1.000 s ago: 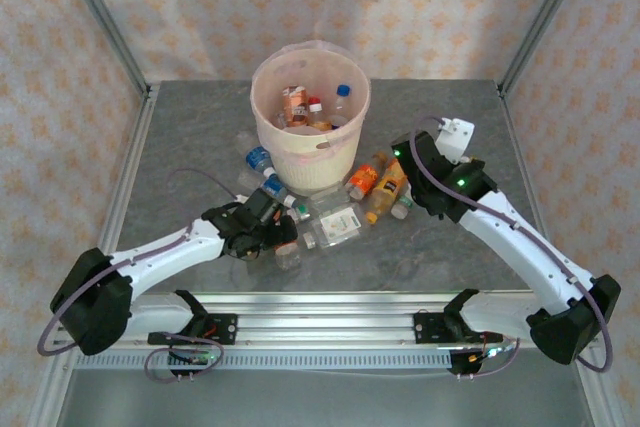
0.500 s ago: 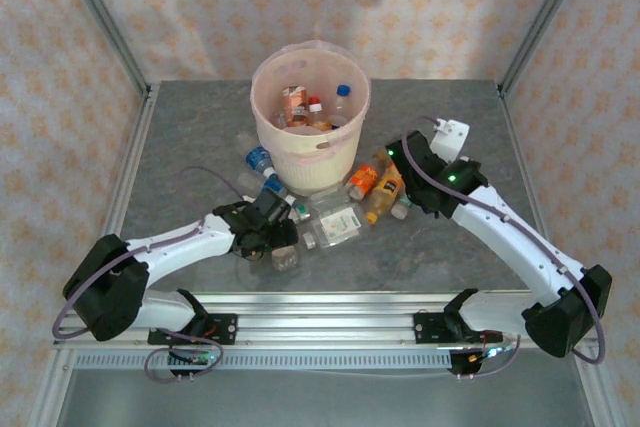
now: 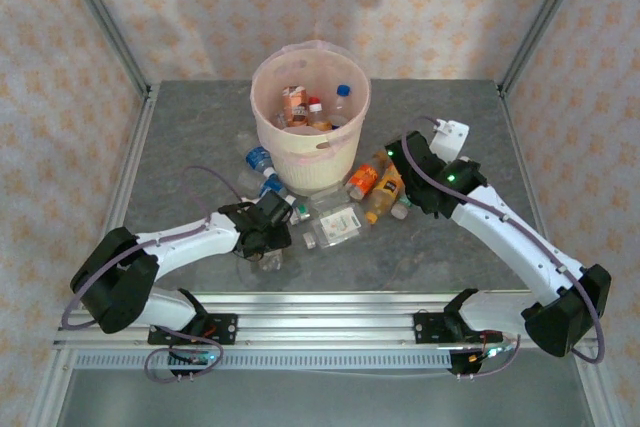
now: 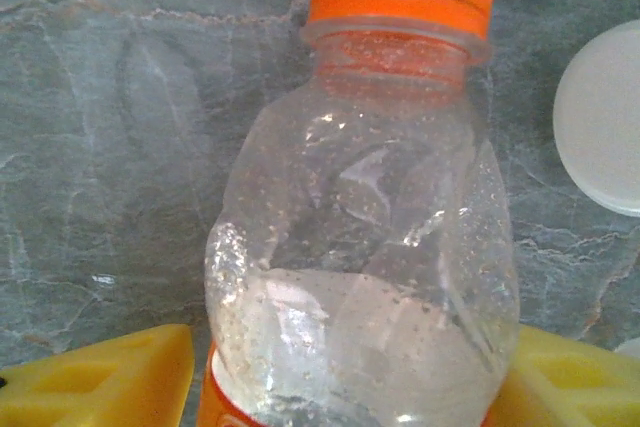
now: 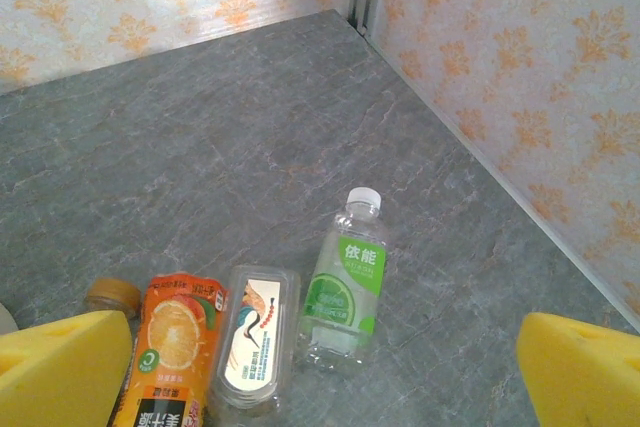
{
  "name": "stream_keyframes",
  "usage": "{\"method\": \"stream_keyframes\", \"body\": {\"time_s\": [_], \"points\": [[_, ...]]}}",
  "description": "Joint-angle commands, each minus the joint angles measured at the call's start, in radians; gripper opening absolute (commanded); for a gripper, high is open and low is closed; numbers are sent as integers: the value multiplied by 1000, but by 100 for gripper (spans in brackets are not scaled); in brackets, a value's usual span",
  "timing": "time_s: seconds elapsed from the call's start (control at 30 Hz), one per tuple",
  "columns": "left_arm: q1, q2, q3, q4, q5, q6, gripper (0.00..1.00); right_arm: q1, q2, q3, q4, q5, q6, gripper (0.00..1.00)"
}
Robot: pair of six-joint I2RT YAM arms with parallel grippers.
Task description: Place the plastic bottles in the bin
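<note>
Presently, left pincer [image 4: 345,382]: closing on clear orange-capped bottle [image 4: 360,247], pads either side of it, not yet gripping; bottle lies on tabletop [image 4: 110,117].
Right pincer [image 5: 320,372]: fingers wide apart, holding nothing; green-label bottle [image 5: 345,282] lies on tabletop between them.
Bin [image 3: 310,162]: upright at tabletop centre, several bottles [image 3: 305,104] inside.

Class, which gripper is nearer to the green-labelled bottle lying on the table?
Right. The right gripper hangs open just over the green-labelled bottle; the left gripper is far off to the left, closing around an orange-capped bottle.
</note>
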Motion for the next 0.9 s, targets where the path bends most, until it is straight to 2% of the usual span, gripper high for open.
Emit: {"method": "stream_keyframes", "body": {"time_s": [0.0, 0.3, 0.6, 0.87], "points": [[10, -13, 8, -30, -65, -22, 67, -4, 8, -13, -35, 14, 26, 99], [23, -109, 14, -93, -179, -37, 55, -4, 13, -10, -31, 13, 38, 99], [25, -297, 59, -243, -358, -60, 54, -6, 2, -10, -24, 16, 39, 99], [52, -465, 202, -286, -567, 59, 55, -5, -22, -32, -14, 18, 58, 99]]}}
